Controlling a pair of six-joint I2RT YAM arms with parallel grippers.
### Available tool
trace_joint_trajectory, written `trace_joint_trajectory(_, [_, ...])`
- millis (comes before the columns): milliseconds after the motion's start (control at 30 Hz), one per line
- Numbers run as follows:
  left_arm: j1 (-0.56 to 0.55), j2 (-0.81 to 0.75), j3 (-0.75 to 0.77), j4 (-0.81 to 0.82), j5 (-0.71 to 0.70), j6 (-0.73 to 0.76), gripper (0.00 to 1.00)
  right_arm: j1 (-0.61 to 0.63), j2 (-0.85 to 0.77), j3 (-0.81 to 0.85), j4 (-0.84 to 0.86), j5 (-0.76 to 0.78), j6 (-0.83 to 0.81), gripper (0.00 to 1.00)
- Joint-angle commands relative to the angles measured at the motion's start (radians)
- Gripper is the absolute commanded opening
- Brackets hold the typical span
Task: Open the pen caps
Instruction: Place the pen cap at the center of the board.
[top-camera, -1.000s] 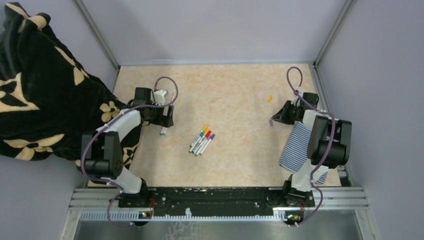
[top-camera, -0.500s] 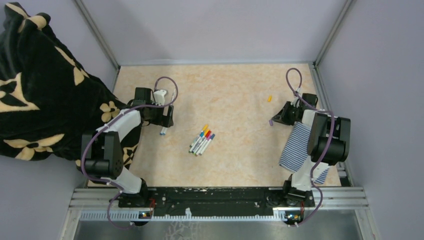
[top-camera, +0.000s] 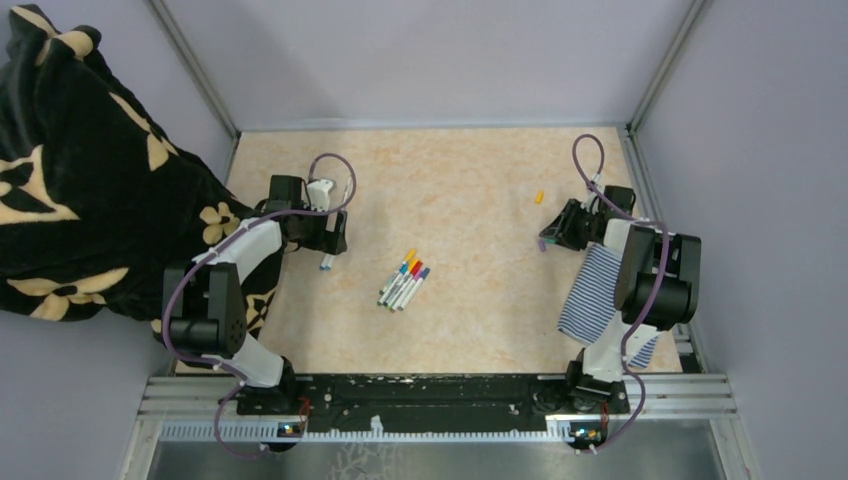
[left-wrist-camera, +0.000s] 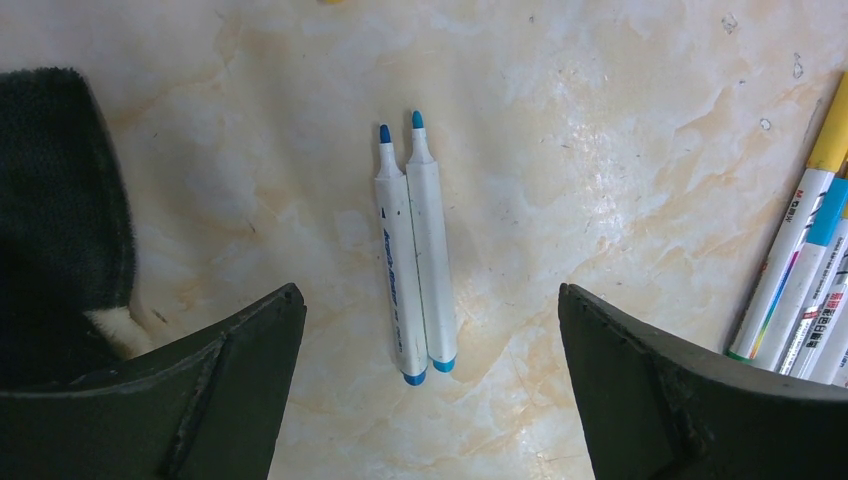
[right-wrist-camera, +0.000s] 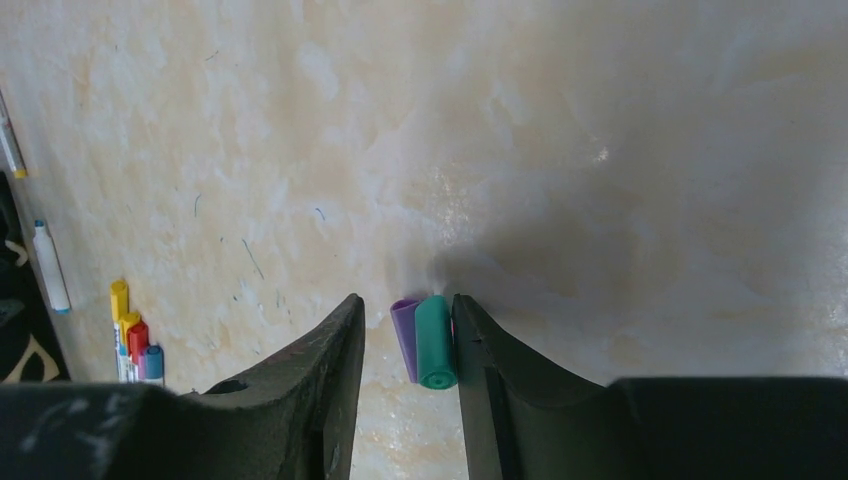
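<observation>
The right fingers (right-wrist-camera: 310, 400) stand released around two short, smooth plastic cylinders lying parallel on the glossy marbled tabletop (right-wrist-camera: 600, 150): purple cap (right-wrist-camera: 405, 340) and teal cap (right-wrist-camera: 435, 343), long axes along the fingers. The left fingers (left-wrist-camera: 220, 400) gape over two white uncapped pens (left-wrist-camera: 433, 260), tips pointing away.

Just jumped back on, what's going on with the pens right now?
The right gripper sits low over the table, jaws parted around a teal cap and a purple cap lying side by side, clamping neither. The left gripper hangs wide open over two uncapped pens with blue tips. A bunch of capped pens lies mid-table, and an orange cap lies loose at the far right.
</observation>
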Motion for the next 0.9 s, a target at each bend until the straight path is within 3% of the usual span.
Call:
trace_joint_trajectory(0, [0.006, -0.014, -0.006, 0.02, 0.012, 0.009, 1.0, 0.001, 0.018, 0.03, -0.008, 0.032, -0.017, 0.39])
trace_joint_trajectory(467, [0.007, -0.011, -0.006, 0.019, 0.024, 0.011, 1.0, 0.001, -0.015, 0.026, -0.039, 0.048, -0.019, 0.42])
trace_joint_trajectory(867, [0.005, -0.025, -0.005, 0.014, 0.047, 0.022, 1.0, 0.002, -0.028, 0.046, -0.179, 0.086, -0.05, 0.43])
